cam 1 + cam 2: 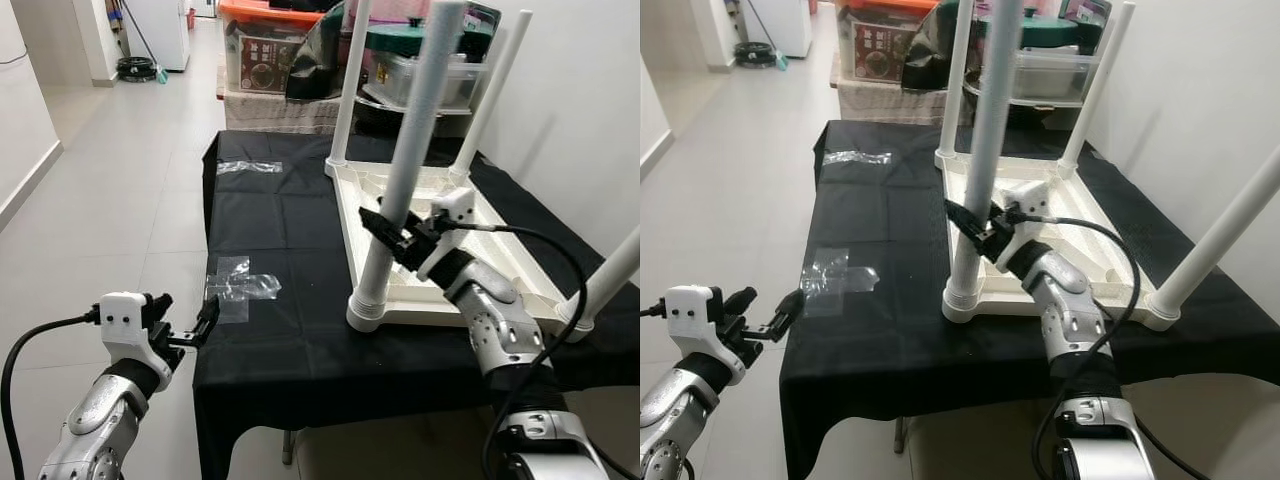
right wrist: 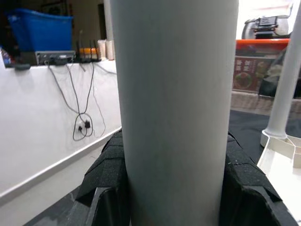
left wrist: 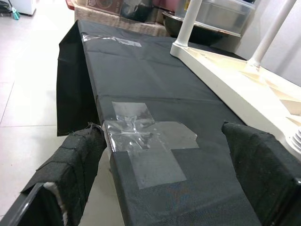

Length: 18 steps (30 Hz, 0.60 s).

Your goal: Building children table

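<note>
Gripping the nearest leg partway up, the right hand is clamping its two black fingers around the white tube, probably to turn it tight in its socket or to steady it. The children's table top is lying upside down on the black-covered table, which is putting all the sockets face up so the legs can be stood in from above. Four white legs are standing in it, one at each corner: the held one, two at the far corners, and one at the near right. The left hand is hovering with fingers spread and empty just off the table's near left edge, beside one of two patches of clear tape.
</note>
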### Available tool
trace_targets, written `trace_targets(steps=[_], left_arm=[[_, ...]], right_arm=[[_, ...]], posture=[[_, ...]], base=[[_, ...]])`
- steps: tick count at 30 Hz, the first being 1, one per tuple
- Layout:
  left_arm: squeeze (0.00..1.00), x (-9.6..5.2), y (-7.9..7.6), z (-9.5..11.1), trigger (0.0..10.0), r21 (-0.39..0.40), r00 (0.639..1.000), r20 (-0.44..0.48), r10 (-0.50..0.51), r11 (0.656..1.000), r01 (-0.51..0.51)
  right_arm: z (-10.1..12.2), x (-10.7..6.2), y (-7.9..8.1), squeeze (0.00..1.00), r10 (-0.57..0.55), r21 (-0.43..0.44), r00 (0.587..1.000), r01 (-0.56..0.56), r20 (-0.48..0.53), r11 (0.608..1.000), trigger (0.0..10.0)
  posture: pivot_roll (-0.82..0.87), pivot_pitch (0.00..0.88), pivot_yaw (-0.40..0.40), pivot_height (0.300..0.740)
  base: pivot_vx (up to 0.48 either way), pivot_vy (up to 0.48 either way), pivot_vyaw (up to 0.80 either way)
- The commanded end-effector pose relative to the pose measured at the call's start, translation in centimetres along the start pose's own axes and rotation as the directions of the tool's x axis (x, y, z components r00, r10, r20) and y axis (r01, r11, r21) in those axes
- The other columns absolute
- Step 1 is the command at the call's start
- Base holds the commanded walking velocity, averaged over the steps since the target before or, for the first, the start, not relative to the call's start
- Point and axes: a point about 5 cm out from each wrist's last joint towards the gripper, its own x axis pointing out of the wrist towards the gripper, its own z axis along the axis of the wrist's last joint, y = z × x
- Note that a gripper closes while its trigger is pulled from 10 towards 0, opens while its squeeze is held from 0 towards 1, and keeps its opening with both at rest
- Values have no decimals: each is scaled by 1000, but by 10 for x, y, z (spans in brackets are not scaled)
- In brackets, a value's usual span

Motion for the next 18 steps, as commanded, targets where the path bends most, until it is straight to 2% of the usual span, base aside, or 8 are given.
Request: trace_targets(steps=[1,7,10,18], left_arm=[[0,-2,3,-4,10000,14,1000,-20,12,1000,-12],[0,-2,4,-4,10000,16,1000,-25,12,1000,-12],[0,1,4,-4,10000,15,1000,-24,6,1000,-6],[0,1,3,-3,10000,15,1000,-22,3,1000,-3]], right_arm=[[-14,-3,5,0,9,70,1000,-8,-26,998,0],[-21,-10,14,0,26,86,999,-24,-25,996,0],[-20,-10,19,0,71,61,997,-69,-33,996,0],[-16,-6,18,0,110,38,993,-108,-46,993,0]], posture=[[77,0,-84,740],[71,0,-74,740],[67,0,-69,740],[70,0,-76,740]], base=[[0,0,0],[0,0,0],[0,0,0],[0,0,0]])
